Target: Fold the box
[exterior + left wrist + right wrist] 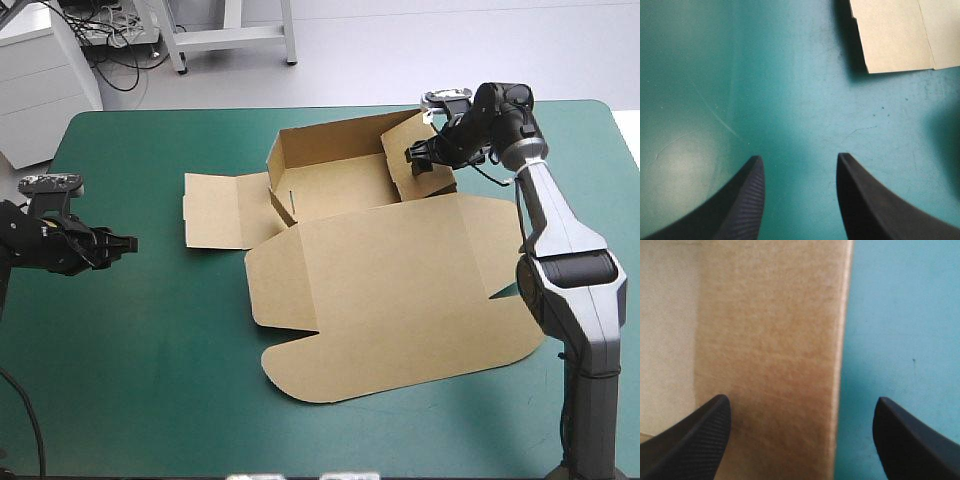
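Note:
The brown box (380, 260) lies mid-table as a partly raised tray with its back and side walls up. Its wide lid (400, 300) lies flat toward the near edge, and a side flap (215, 210) is spread flat to the left. My right gripper (418, 158) hangs open over the tray's right wall (770, 355), whose upper edge runs between its fingers (700, 440). My left gripper (128, 243) hovers open over bare cover near the table's left edge. A corner of the left flap (895, 35) lies ahead of that gripper.
The teal-green cover (150, 340) spreads bare around the box on the left and near sides. Beyond the table's far edge stand a white cabinet (40, 70) and a metal frame's legs (230, 35).

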Controlling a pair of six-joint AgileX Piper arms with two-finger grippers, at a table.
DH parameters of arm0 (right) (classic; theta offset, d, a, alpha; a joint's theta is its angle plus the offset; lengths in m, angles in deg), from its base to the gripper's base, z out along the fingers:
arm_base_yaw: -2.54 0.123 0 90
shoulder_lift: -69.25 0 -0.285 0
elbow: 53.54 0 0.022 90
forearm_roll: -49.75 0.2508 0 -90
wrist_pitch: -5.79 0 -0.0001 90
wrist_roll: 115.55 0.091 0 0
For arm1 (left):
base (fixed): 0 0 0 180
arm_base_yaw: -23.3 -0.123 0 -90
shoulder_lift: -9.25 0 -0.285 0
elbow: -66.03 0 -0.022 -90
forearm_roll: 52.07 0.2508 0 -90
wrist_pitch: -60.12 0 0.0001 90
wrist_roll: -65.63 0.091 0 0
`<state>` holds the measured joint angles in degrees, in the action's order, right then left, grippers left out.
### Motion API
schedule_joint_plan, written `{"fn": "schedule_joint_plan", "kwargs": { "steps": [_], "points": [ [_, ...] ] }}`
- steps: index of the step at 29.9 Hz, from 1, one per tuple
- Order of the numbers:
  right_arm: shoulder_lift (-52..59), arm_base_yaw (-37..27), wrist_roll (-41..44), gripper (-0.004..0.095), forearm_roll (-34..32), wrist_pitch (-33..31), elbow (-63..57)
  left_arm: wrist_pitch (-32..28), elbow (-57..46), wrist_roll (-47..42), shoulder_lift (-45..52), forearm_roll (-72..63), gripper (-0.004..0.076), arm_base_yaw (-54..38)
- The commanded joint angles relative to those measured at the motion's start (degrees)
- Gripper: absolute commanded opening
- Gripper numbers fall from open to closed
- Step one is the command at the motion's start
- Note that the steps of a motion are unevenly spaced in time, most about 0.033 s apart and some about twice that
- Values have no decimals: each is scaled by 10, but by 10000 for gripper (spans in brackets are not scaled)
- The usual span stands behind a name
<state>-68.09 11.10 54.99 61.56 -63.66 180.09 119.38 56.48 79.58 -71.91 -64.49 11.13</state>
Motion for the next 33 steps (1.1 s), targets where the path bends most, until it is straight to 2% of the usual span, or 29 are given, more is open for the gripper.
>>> {"fn": "schedule_joint_plan", "kwargs": {
  "steps": [1,4,6,9,11,21,33],
  "points": [
    [23,6,-10,692,14,38,20,-13,15,0,16,-13,323,-2],
    [19,8,-15,553,15,52,20,-13,15,0,16,-13,323,-2],
    [19,8,-15,409,14,59,20,-13,15,0,16,-13,323,-2],
    [19,8,-30,115,4,65,25,-12,15,0,16,-13,323,-2],
    [19,8,-33,-20,-2,64,28,-12,15,0,16,-13,323,-2],
    [40,7,-10,-4,-62,24,43,-12,15,0,16,-16,323,-2],
    [117,-13,-6,-4,-53,-7,43,-27,15,4,15,-16,323,-2]
  ]
}}
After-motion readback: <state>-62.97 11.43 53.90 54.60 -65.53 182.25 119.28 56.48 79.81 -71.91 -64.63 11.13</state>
